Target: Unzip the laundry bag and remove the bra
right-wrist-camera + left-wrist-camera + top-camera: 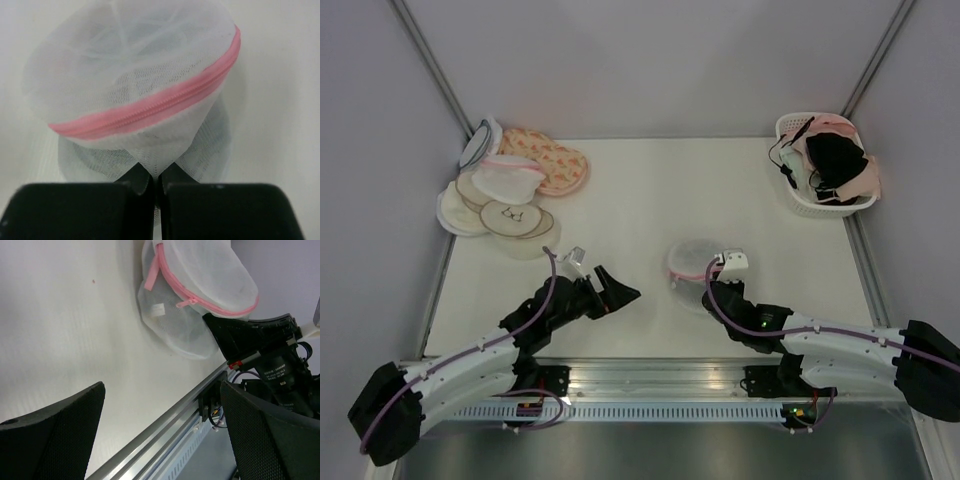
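The laundry bag (692, 266), a small white mesh dome with pink zipper trim, stands at the table's middle front. My right gripper (706, 289) is shut on a fold of its mesh at the near base, and the pinch shows in the right wrist view (156, 175) below the pink zipper (150, 110). The zipper runs closed round the laundry bag (135, 70). My left gripper (618, 288) hangs open to the bag's left with nothing between its fingers (162, 390). Its camera sees the laundry bag (200, 295) and the zipper pull (182, 303). The bra is hidden inside.
A pile of mesh pouches (505, 180) lies at the back left, with a peach floral pouch (555, 160) and a cream disc with a bra drawing (515, 217). A white basket (800, 205) of garments stands at the back right. An aluminium rail (165, 425) runs along the near edge.
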You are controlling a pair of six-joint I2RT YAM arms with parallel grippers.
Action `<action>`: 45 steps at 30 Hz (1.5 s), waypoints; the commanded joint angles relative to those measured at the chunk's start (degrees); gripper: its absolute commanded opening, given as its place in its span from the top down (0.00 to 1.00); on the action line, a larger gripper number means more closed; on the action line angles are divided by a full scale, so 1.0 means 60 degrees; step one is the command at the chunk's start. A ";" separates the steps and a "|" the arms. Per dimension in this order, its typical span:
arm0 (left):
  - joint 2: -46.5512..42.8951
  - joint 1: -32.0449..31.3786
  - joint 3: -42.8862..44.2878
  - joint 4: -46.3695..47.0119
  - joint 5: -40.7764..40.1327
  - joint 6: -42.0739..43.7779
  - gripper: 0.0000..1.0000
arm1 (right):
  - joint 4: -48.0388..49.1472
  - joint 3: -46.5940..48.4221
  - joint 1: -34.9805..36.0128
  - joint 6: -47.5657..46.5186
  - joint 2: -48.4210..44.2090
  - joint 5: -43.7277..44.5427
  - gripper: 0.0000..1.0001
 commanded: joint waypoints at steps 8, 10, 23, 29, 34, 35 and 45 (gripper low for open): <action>0.4888 0.0324 0.1739 0.6196 0.0836 -0.0549 0.00 | 0.1582 -0.0162 -0.0120 -0.1368 -0.0218 -0.2566 1.00; 0.5521 0.0703 0.2003 0.6447 0.1056 -0.0784 0.00 | 0.1451 -0.0206 -0.0120 -0.1339 -0.0305 -0.2595 1.00; 0.6620 0.1087 0.2618 0.3956 0.1040 -0.1983 0.00 | 0.1421 -0.0221 -0.0120 -0.1295 -0.0409 -0.2610 0.99; 0.8274 0.1101 0.2955 0.5244 0.2051 -0.3082 0.01 | 0.1421 -0.0279 -0.0135 -0.1266 -0.0467 -0.2610 1.00; 0.9360 0.1101 0.2942 0.7059 0.2726 -0.4063 0.14 | 0.1435 -0.0280 -0.0120 -0.1266 -0.0511 -0.2610 1.00; 0.9550 0.1101 0.2869 0.7657 0.2785 -0.4153 0.26 | 0.1435 -0.0294 -0.0135 -0.1266 -0.0511 -0.2610 1.00; 0.9333 0.1145 0.2649 0.8264 0.3356 -0.3964 0.98 | 0.1319 -0.0192 -0.0120 -0.1251 -0.0350 -0.2523 1.00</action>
